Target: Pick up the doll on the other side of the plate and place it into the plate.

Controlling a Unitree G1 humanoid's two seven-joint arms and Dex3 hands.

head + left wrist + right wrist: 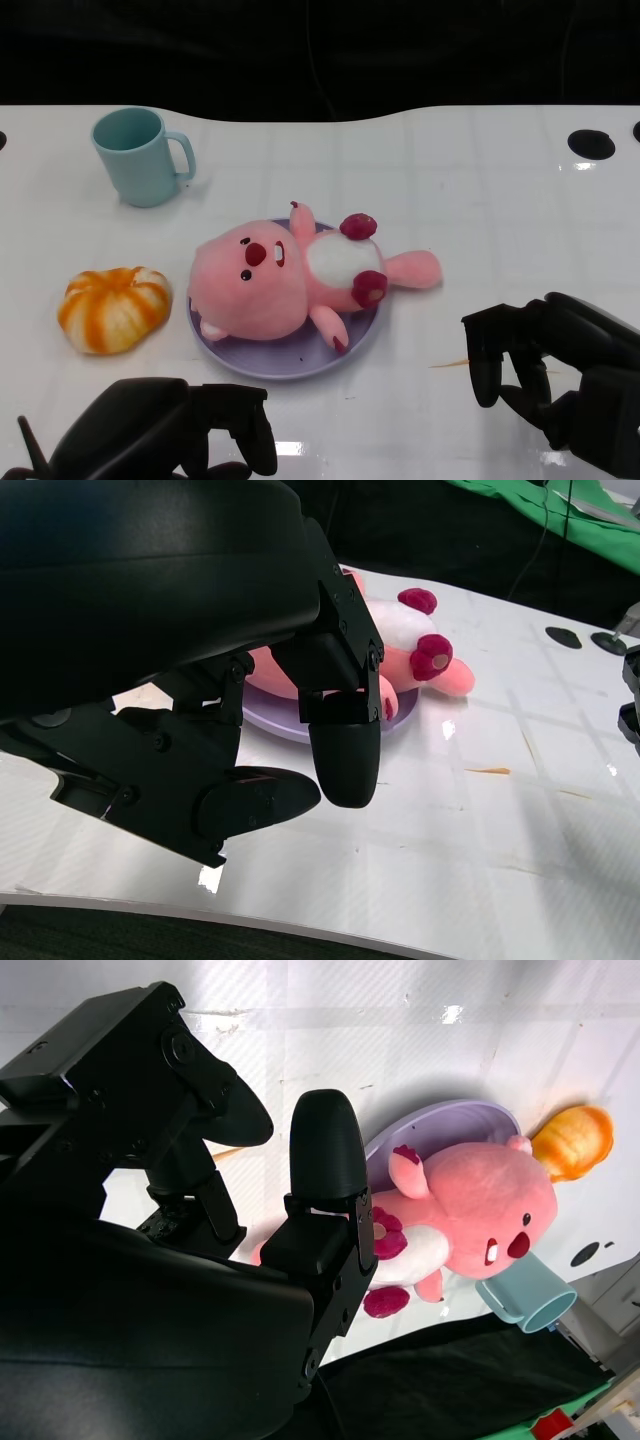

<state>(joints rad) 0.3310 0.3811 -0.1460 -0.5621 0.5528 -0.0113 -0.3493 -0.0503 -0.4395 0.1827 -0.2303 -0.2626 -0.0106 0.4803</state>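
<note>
A pink plush doll point(280, 283) with dark red paws lies on its back on the lilac plate point(290, 360) at the table's middle; its tail sticks out past the plate's right rim. The doll point(425, 660) and plate point(275, 720) also show in the left wrist view, and the doll point(480, 1210) with the plate point(440, 1125) in the right wrist view. My left hand point(165, 430) hovers at the front left, holding nothing. My right hand point(550, 365) hovers at the front right of the plate, fingers apart and empty.
A teal mug point(140, 155) stands at the back left. An orange-and-white pumpkin-shaped plush point(113, 308) lies left of the plate. Black round marks point(591, 143) sit at the table's far right edge. A thin orange streak point(450, 365) lies near my right hand.
</note>
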